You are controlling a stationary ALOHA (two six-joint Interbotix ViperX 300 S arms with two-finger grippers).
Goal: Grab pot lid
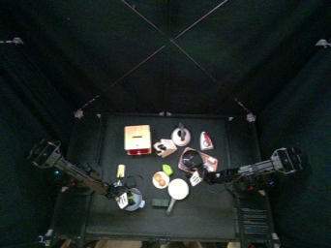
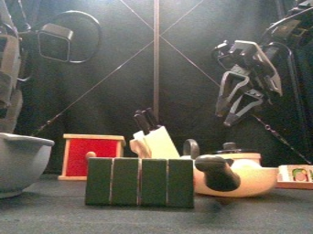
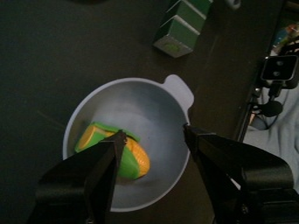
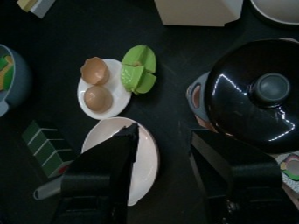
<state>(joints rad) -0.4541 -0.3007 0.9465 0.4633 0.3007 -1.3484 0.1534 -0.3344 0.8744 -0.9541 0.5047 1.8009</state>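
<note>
While right gripper (image 4: 163, 171) hangs above table with jaws wide apart and empty, I see glossy black domed pot lid (image 4: 260, 90) sitting on its pale pot (image 2: 244, 175), right side of table, near pink-rimmed white pan (image 4: 111, 156). Lid looks rigid, smooth, probably slippery on dome; light enough for one claw. I'd take it by small round centre knob (image 4: 272, 87), jaws either side, lift straight up. Left gripper (image 3: 158, 166) also open, over grey bowl (image 3: 176, 87) holding green-orange toy fruit (image 3: 111, 149), front left.
</note>
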